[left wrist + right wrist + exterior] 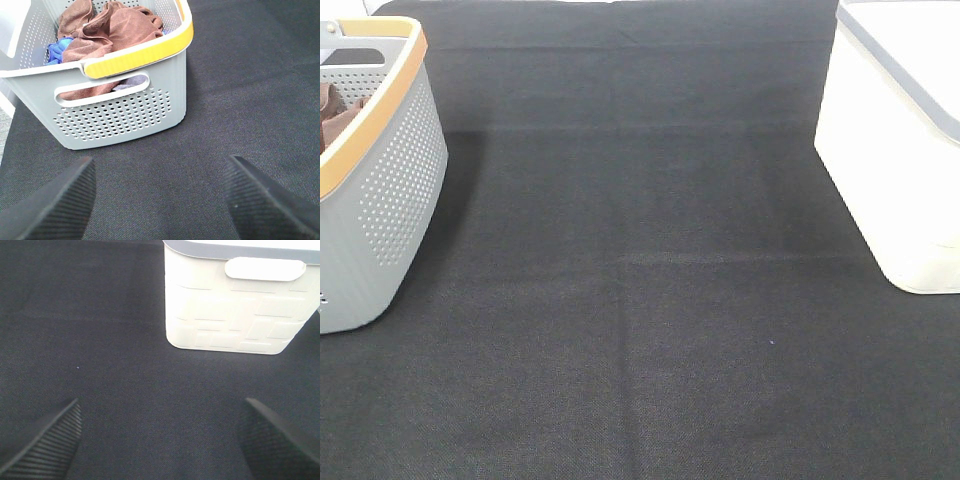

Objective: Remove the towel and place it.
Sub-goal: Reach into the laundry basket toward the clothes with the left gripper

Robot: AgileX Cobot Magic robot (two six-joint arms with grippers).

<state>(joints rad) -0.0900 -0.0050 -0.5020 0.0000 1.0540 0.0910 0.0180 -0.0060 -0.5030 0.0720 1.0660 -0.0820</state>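
Left tool (159, 197) wide open, nothing btwn fingers, over dark surface (245, 95). Grey perforated basket (120, 120) w/ yellow rim grip (142, 54) just ahead. Brown towel (120, 27) bunched inside, beside blue cloth (57, 50).

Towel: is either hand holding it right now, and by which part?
Nothing is held. The left hand and the right hand are both open and empty; the towel lies bunched inside the grey basket.

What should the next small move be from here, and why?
Probably the left gripper should advance and rise over the basket rim. It stands open and empty, short of the basket, and the brown towel lies crumpled inside. The right gripper, also open, faces the white bin instead.
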